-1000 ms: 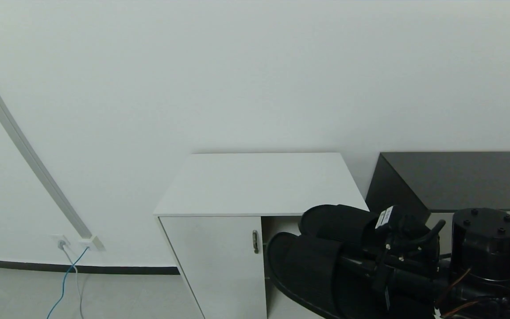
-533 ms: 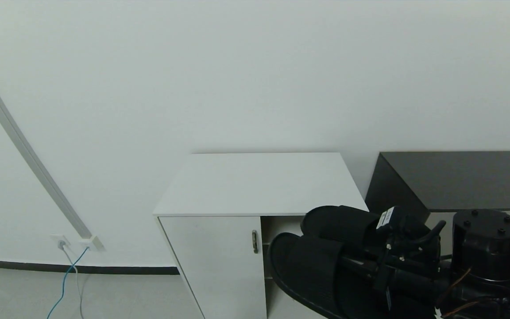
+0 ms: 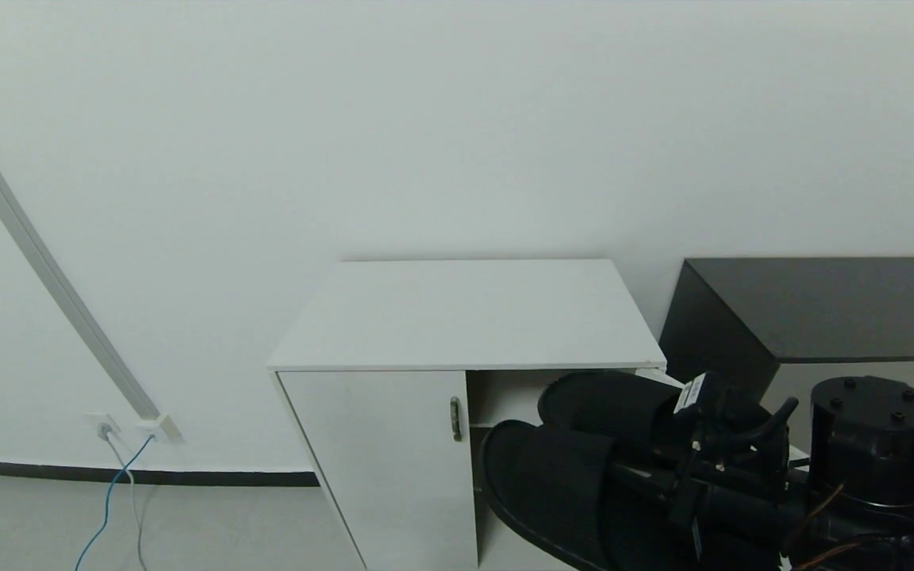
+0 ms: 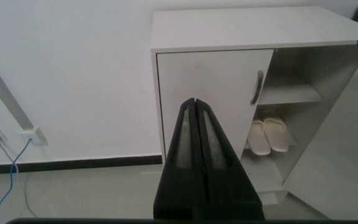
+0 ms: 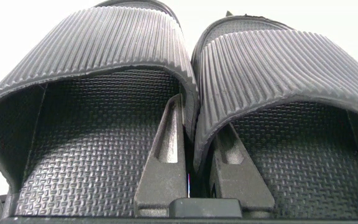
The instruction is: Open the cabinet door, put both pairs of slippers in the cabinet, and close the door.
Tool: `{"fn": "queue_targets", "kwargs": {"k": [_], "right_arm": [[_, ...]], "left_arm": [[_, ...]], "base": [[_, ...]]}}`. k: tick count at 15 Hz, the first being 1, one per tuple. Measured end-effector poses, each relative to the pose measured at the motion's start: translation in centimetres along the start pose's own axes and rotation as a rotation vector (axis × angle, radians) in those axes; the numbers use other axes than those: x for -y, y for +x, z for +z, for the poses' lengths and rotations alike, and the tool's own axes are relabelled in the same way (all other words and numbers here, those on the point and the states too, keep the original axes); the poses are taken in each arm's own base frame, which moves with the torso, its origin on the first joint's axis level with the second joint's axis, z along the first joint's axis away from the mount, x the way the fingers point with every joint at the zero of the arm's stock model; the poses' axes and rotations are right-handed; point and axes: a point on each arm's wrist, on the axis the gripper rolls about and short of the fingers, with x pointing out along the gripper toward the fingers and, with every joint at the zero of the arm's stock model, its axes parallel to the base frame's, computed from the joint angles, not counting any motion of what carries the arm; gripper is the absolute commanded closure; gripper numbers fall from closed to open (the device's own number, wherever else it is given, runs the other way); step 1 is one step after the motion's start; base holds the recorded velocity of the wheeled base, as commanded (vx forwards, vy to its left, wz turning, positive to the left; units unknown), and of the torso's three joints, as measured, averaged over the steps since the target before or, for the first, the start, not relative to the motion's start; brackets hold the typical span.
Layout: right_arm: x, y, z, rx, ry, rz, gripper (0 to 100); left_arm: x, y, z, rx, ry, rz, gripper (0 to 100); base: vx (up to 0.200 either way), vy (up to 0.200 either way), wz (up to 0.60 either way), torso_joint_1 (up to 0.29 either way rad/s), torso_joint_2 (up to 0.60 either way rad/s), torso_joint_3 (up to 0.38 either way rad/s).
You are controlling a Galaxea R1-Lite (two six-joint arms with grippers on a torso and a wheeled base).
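Head view: white cabinet (image 3: 465, 317) against the wall (image 3: 425, 119), left door (image 3: 378, 460) shut, right half open. Just before the opening, black slippers (image 3: 576, 468) side by side off the floor, toes pointing at it.

Left wrist view: left end effector (image 4: 194, 102) pressed together on nothing, well apart from the cabinet front. Inside the open half, white slippers (image 4: 270, 135) side by side under the upper shelf (image 4: 289, 94), close behind the door's free edge.

Right wrist view: right end effector (image 5: 201, 121) pinching together the two touching inner sides of the black slippers, one finger (image 5: 166, 155) inside each.
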Motion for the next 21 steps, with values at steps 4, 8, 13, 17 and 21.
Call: {"fn": "queue_targets", "kwargs": {"k": [4,8,13,17,21], "right_arm": [[-0.10,-0.09,-0.38,-0.015,0.005,0.003,100],[-0.27,0.04,-0.63,-0.026,0.005,0.011,100],[-0.36,0.10,-0.67,-0.028,0.004,0.015,100],[-0.40,0.10,-0.69,-0.029,0.005,0.017,100],[-0.43,0.10,-0.68,-0.028,0.005,0.019,100]], "left_arm": [[0.00,0.00,0.01,0.000,-0.002,0.000,100],[0.00,-0.01,0.02,0.001,-0.014,0.000,100],[0.00,-0.01,0.04,0.001,-0.014,0.000,100],[0.00,-0.01,0.04,0.001,-0.014,0.000,100],[0.00,-0.01,0.04,0.001,-0.014,0.000,100]], "base": [[0.000,0.000,0.00,-0.161,0.38,0.212],[0.000,0.000,0.00,-0.195,0.46,0.268],[0.000,0.000,0.00,-0.222,0.54,0.322],[0.000,0.000,0.00,-0.201,0.53,0.315],[0.000,0.000,0.00,-0.174,0.50,0.319]]}}
